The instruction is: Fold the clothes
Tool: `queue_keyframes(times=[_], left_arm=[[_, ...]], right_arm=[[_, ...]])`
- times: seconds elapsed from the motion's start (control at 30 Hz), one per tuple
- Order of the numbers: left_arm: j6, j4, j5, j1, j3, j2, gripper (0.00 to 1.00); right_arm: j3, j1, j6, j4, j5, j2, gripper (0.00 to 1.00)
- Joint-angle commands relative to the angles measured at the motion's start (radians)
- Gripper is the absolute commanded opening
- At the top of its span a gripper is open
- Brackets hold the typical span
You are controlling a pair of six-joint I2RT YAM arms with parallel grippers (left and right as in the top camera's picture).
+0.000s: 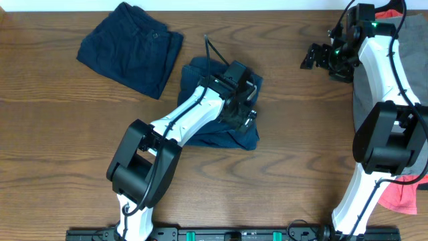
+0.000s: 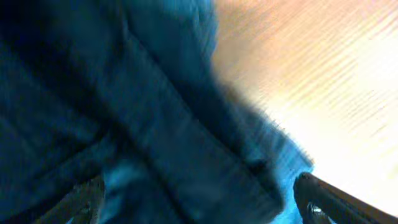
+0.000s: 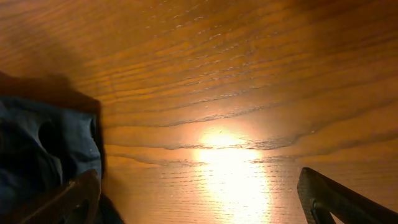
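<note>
A crumpled dark navy pair of shorts [image 1: 224,130] lies mid-table. My left gripper [image 1: 245,100] is just over its right part. In the left wrist view its fingers [image 2: 199,208] are spread wide, open, with the navy fabric [image 2: 143,124] filling the space between them. A second navy pair [image 1: 130,47] lies folded at the back left. My right gripper [image 1: 315,57] hovers open and empty over bare wood at the back right. In the right wrist view its fingers [image 3: 199,199] frame bare table, with navy fabric [image 3: 43,149] at the left edge.
A heap of other clothes lies along the right edge: grey fabric [image 1: 366,84], a coral-red piece [image 1: 401,197] at the front right, and a red piece [image 1: 388,12] at the back. The wooden table [image 1: 67,134] shows bare wood at left and front.
</note>
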Motion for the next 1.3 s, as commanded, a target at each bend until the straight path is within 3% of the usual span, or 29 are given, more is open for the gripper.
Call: queue_keyframes(times=[0.0,0.5,0.57,0.73,1.03,1.13,1.27], left_arm=[[-0.095,0.042,0.082,0.002,0.007,-0.004,0.98],[-0.128,0.108,0.044,-0.031,0.007,0.139,0.98],[-0.128,0.105,-0.016,-0.032,0.007,0.15,0.99],[-0.126,0.097,-0.242,-0.042,0.006,0.188,0.76],[-0.046,0.092,-0.287,-0.066,0.006,0.25,0.4],[-0.006,0.097,-0.287,-0.072,0.006,0.244,0.08],[0.06,0.076,-0.289,-0.07,0.011,0.189,0.06]], right_arm=[[-0.002,-0.001,-0.019,-0.001,0.011,-0.024,0.99],[-0.002,-0.001,-0.033,-0.005,0.044,-0.024,0.99],[-0.003,-0.001,-0.033,-0.005,0.044,-0.024,0.99],[-0.003,-0.001,-0.054,-0.005,0.044,-0.024,0.99],[-0.004,-0.002,-0.069,-0.004,0.067,-0.024,0.99],[-0.009,-0.002,-0.077,-0.004,0.067,-0.024,0.99],[-0.023,-0.002,-0.077,-0.004,0.07,-0.024,0.99]])
